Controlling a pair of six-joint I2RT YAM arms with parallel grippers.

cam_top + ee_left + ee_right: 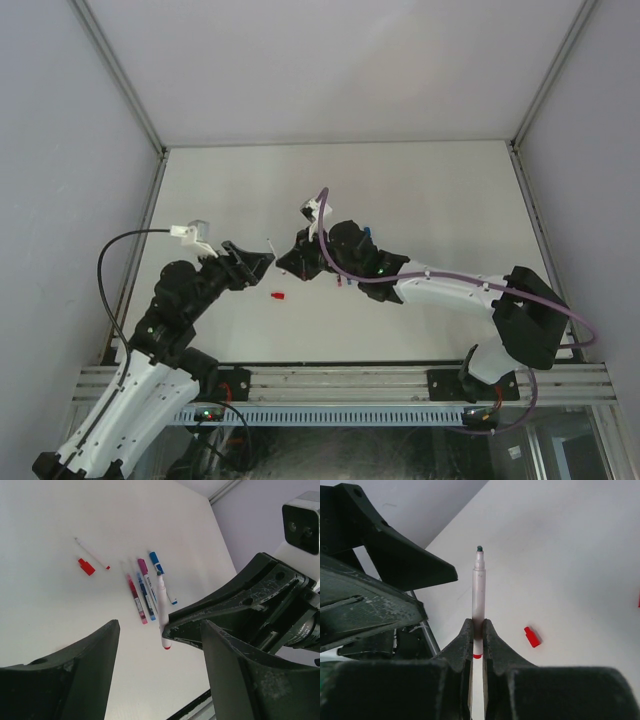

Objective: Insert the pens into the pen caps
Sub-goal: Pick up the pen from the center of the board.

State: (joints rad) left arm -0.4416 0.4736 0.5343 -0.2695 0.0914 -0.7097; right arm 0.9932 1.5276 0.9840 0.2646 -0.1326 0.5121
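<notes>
A white pen (pixel 479 590) is clamped between the closed fingers of the right gripper (pixel 478 626). It is gripped close to its red-banded end, and its bare dark tip stands clear beyond the fingertips. Just beside it, the left gripper (pixel 262 262) is seen with its jaws wide apart and nothing between them. Both grippers are held above the white table (pixel 430 200), a little left of its middle.

A red cap (pixel 278 296) is seen lying on the table, toward the near edge. In the left wrist view, a thin uncapped pen (pixel 92 553) with a red tip is found just beside that cap, not touching it. Further out, four more pens (pixel 146 592) are laid side by side toward the near edge, about midway along it: one red, two blue, one magenta.
</notes>
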